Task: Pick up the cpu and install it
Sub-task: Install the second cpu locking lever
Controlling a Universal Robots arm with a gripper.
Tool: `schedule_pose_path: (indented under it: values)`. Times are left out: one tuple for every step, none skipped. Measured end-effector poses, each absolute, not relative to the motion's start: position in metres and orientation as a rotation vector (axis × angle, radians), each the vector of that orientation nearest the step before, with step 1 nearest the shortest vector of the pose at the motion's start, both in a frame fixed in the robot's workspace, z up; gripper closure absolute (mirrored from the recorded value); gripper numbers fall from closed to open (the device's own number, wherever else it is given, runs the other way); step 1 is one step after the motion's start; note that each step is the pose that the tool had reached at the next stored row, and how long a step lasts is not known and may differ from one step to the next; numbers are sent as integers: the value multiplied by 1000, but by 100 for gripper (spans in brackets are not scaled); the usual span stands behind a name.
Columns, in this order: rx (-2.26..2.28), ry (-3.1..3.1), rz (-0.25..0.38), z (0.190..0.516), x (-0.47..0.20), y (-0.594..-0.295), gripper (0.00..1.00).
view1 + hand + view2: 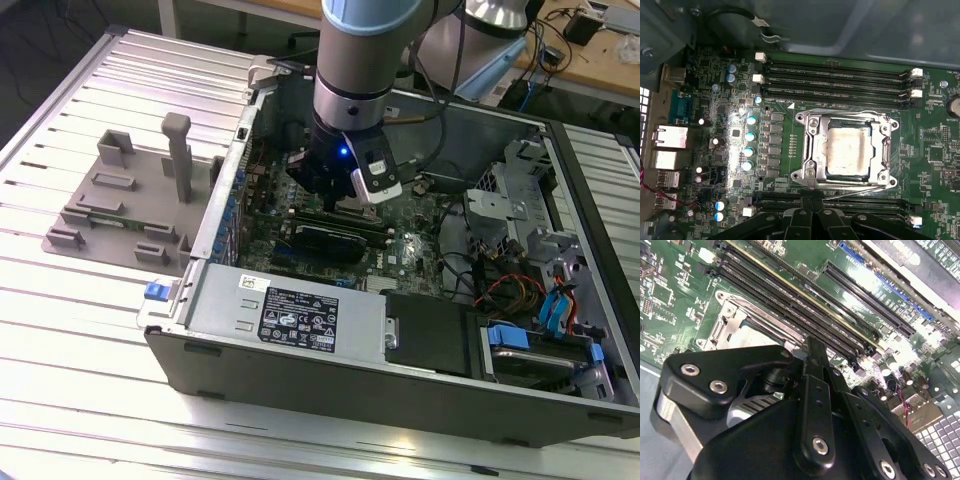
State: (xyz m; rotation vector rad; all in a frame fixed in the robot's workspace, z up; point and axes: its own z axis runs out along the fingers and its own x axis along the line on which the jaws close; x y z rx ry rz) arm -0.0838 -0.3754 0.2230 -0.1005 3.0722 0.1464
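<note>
The cpu [847, 150], a silver square plate, lies inside the metal-framed socket [807, 150] on the green motherboard; in the second wrist view a pale corner of the cpu [752, 333] shows past the black gripper body. My gripper [813, 201] hovers just beside the socket's edge, over the memory slots, with its two black fingers pressed together and nothing between them. In the exterior view the gripper [335, 195] hangs low inside the open computer case, above the motherboard's middle.
Long black memory slots [835, 77] run along both sides of the socket. Case walls [300, 360], a power supply box [290, 310] and cables [500, 285] surround the board. A grey fixture plate [130, 200] with a post sits on the slatted table at the exterior view's left.
</note>
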Motion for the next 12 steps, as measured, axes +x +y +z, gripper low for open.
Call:
schedule_pose_path:
  values:
    - [-100, 3072, 151, 223, -84, -377, 89]
    - [-100, 3072, 157, 222, -84, -379, 89]
    - [-99, 3071, 163, 222, -84, -380, 89]
    - [-98, 3069, 190, 219, -84, -384, 89]
    - [-97, 3068, 194, 218, -84, -384, 89]
    - [-97, 3069, 193, 218, -84, -384, 89]
    - [-97, 3069, 194, 218, -84, -384, 89]
    - [-97, 3068, 202, 217, -84, -384, 89]
    - [-97, 3067, 209, 216, -84, -384, 89]
    - [-97, 3067, 213, 216, -85, -384, 89]
    - [-96, 3066, 218, 214, -85, -384, 89]
    - [-95, 3066, 223, 214, -86, -384, 89]
